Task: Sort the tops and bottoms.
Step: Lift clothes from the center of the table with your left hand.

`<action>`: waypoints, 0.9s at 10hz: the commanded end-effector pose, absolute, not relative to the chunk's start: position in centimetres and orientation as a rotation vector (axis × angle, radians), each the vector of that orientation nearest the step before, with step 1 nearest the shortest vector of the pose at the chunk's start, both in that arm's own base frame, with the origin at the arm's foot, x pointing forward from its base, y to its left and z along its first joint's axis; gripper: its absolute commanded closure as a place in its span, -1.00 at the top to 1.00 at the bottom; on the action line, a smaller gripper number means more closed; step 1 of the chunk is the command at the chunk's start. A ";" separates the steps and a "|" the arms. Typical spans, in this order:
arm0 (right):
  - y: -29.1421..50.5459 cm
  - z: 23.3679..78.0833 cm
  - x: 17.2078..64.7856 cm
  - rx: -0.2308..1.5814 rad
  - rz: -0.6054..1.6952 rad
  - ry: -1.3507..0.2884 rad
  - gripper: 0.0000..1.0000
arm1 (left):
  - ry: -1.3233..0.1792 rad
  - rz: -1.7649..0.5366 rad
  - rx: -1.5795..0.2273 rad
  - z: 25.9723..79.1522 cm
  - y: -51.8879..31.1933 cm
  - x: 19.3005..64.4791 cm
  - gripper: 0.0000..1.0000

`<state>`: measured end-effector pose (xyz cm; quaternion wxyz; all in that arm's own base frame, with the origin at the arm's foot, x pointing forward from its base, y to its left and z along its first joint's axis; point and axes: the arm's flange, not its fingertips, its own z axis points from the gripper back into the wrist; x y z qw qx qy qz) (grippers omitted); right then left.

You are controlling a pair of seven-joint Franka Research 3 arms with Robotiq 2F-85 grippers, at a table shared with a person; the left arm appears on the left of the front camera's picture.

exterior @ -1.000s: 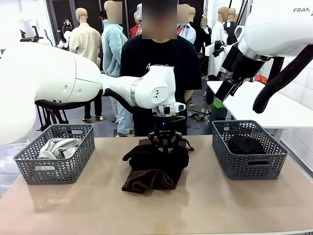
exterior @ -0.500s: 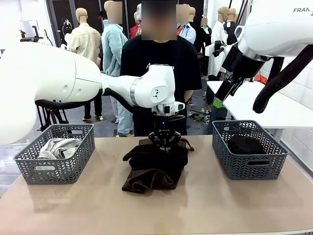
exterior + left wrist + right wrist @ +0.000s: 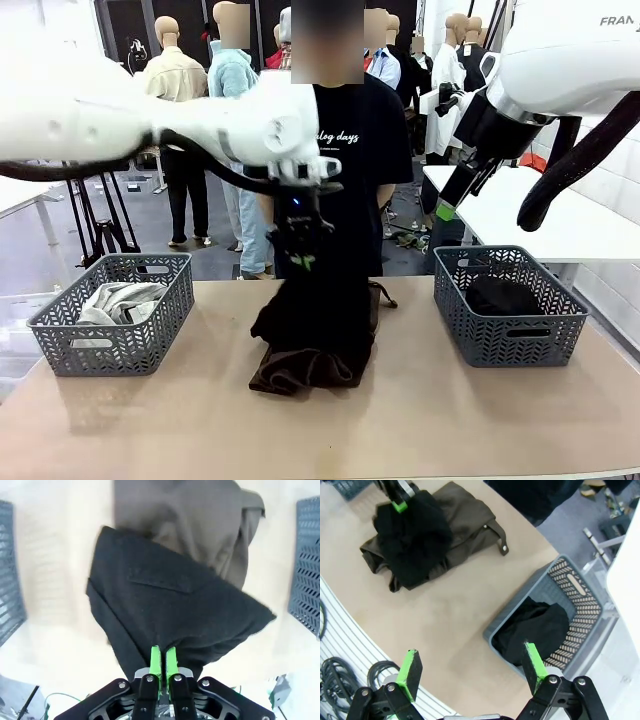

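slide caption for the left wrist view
Left end effector pinches a black garment that hangs above the dark brown garment.

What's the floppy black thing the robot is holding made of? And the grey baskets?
The black garment looks like soft, matte cloth, maybe fleecy: it droops and folds below the left gripper. The grey baskets look like hard plastic: stiff lattice walls holding their shape.
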<state>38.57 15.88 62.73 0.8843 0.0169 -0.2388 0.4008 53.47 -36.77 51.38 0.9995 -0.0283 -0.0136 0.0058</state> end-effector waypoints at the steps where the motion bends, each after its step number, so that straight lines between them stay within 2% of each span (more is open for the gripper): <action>1: 15.8 62.6 38.6 0.035 0.832 -0.492 1.00 | -0.101 0.093 -0.092 52.9 -33.9 50.5 -1.00; 2: 15.8 62.6 38.6 0.035 0.832 -0.492 1.00 | -0.178 0.121 -0.130 53.3 -33.9 50.2 -1.00; 3: 15.8 62.6 38.6 0.035 0.832 -0.492 1.00 | -0.059 0.043 -0.063 53.7 -34.8 52.7 -1.00; 4: 15.8 62.6 38.6 0.035 0.832 -0.492 1.00 | -0.059 0.043 -0.063 53.7 -34.8 52.7 -1.00; 6: 15.8 62.6 38.6 0.035 0.832 -0.492 1.00 | -0.132 0.106 -0.098 55.7 -33.7 51.6 -1.00; 7: 15.8 62.6 38.6 0.035 0.832 -0.492 1.00 | -0.192 0.207 -0.135 58.0 -32.1 51.4 -1.00; 9: 15.8 62.6 38.6 0.035 0.832 -0.492 1.00 | -0.318 0.260 -0.105 63.8 -30.2 49.4 -1.00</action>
